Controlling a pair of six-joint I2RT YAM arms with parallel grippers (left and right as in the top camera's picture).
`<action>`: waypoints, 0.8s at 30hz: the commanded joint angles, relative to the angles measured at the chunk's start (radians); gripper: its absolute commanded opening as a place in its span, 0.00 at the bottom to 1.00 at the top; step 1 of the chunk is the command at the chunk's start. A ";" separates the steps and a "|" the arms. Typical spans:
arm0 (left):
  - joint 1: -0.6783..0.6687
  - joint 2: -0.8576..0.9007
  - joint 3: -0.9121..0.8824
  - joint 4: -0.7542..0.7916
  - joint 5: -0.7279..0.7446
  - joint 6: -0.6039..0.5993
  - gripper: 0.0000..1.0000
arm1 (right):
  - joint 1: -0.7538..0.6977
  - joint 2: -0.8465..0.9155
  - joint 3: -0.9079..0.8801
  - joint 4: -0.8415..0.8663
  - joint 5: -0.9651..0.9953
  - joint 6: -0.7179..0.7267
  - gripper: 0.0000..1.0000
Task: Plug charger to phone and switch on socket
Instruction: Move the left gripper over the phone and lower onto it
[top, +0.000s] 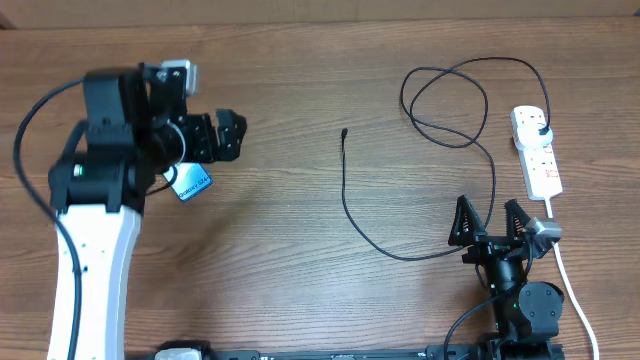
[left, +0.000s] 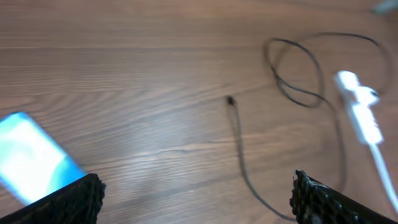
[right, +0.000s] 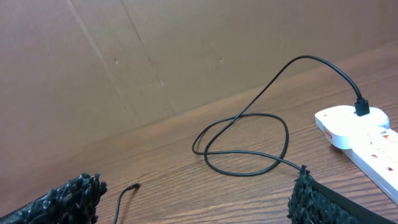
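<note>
Spread wide and empty at 2 spots, the left gripper (top: 236, 136) upper left and the right gripper (top: 487, 204) lower right, with the phone (top: 190, 183) just below the former and the charger (top: 345, 190) plugged into the socket (top: 540, 160) upper right.

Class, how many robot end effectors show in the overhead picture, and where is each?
2. The left end effector is at the left of the view, open, near the phone. The right end effector is at the lower right, open, close to the socket. None seems hidden.
</note>
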 joint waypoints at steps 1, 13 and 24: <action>0.002 0.043 0.035 -0.013 0.252 0.055 1.00 | -0.001 -0.008 -0.011 0.006 0.010 -0.003 1.00; 0.000 0.165 0.044 0.010 0.116 -0.204 0.95 | -0.001 -0.008 -0.011 0.006 0.010 -0.003 1.00; 0.000 0.404 0.298 -0.211 -0.272 -0.369 0.95 | -0.001 -0.008 -0.011 0.006 0.010 -0.003 1.00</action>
